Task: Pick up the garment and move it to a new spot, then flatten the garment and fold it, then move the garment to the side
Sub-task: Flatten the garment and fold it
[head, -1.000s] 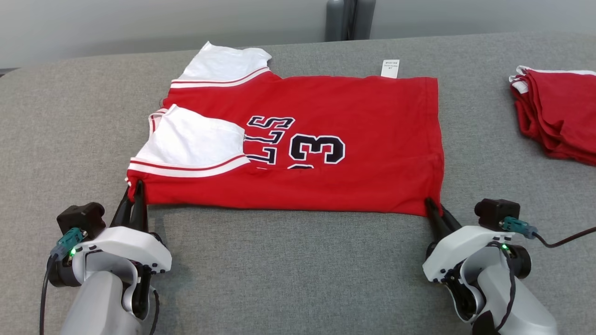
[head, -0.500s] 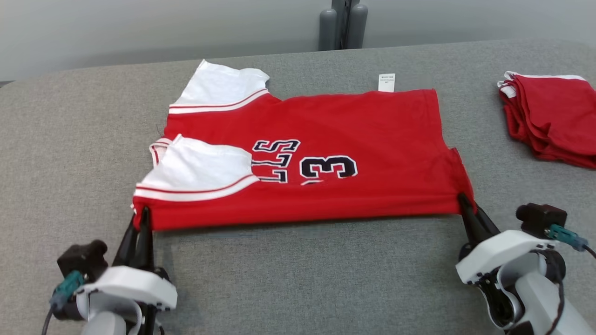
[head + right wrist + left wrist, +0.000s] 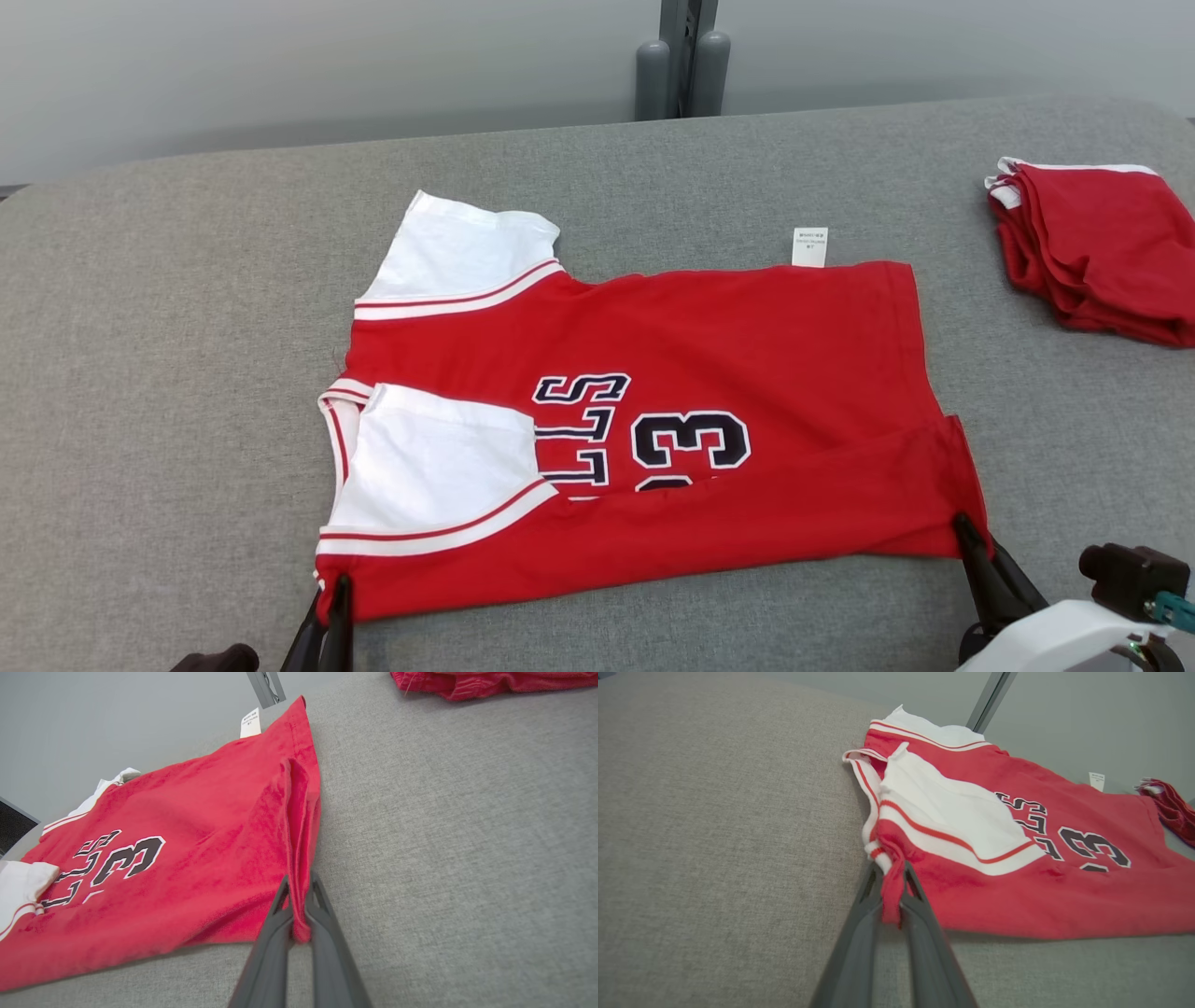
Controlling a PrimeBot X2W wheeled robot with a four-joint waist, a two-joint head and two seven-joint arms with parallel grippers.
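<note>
Padding: grey woven padding (image 3: 168,392) spreads wide and runs back to a pale wall.
Jersey: a red jersey (image 3: 747,345) lies across the middle of the padding, collar end toward the left arm and hem toward the right. Its near long side is doubled over onto the front. The dark, white-edged letters and a "3" read sideways, and the fold cuts off the lower characters. One white sleeve (image 3: 439,467) with red stripes rests on the chest.
Pile: folded red garments (image 3: 1092,252) sit well apart at the far right, clipped by the head view's edge.
Near left corner: the left gripper (image 3: 334,593) has its fingers pressed together on the collar-side corner. The head view shows just the tips, while the left wrist view shows a strip of red cloth bunched between them.
Near right corner: the right gripper (image 3: 963,525) pinches the hem corner. The right wrist view shows the hem drawn into a ridge running away from the fingers.
Label: a white label (image 3: 809,246) sticks out at the far hem. Its print is too small to read.
</note>
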